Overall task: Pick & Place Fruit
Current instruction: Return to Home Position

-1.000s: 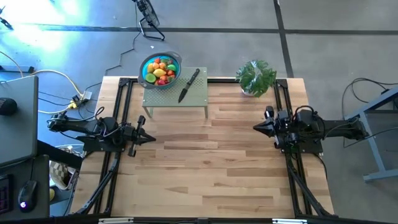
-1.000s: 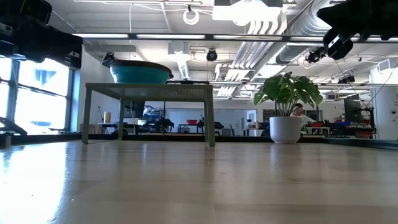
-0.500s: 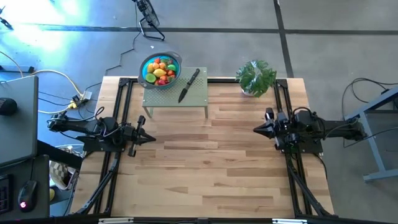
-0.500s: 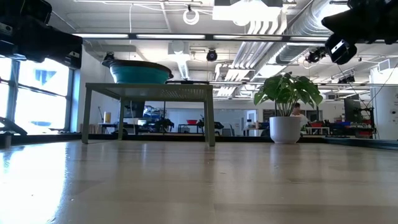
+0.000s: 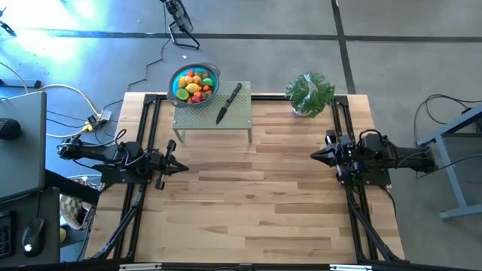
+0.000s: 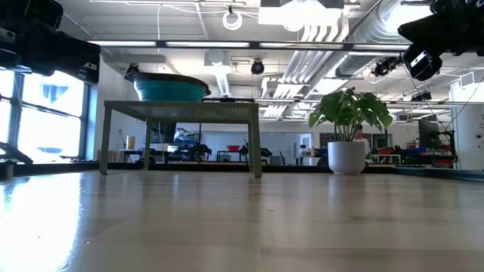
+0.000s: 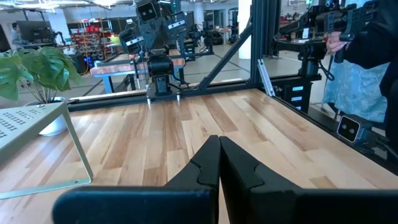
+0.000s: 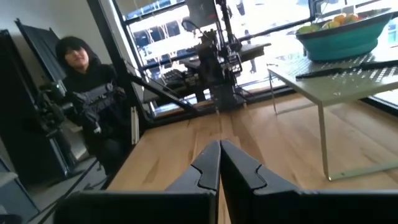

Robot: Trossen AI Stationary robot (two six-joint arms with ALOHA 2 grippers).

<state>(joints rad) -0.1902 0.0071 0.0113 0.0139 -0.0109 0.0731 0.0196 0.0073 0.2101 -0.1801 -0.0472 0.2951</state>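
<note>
Firstly, the left claw (image 5: 184, 167) hangs above the left side of the worktop (image 5: 256, 211) and points toward the middle. Its two fingers (image 7: 208, 168) are pressed together with no gap, and they hold nothing.

Further back, at the far edge of the worktop, stands a small pale green shelf (image 5: 237, 114) on thin legs. A blue bowl (image 5: 177, 78) sits on its left end. All the fruit (image 5: 194, 84) that can be seen lies heaped inside this bowl: red, orange, yellow and green pieces. In the low view only the bowl's side shows above the shelf, and the fruit is hidden. Just beside the bowl, to its right, a black-handled knife (image 5: 229, 103) lies slantwise on the shelf top.

To the right of the shelf, apart from it, a leafy plant (image 5: 309, 92) in a white pot stands at the far edge of the worktop.

Then the right claw (image 5: 314, 156) hangs above the right side of the worktop and points toward the middle, facing the left one, well apart from it. Its fingers also meet tightly, and it carries nothing.

Beyond the worktop, in the right wrist view, a person (image 8: 84, 93) in dark clothes stands at the left, well apart from the left arm's base.
</note>
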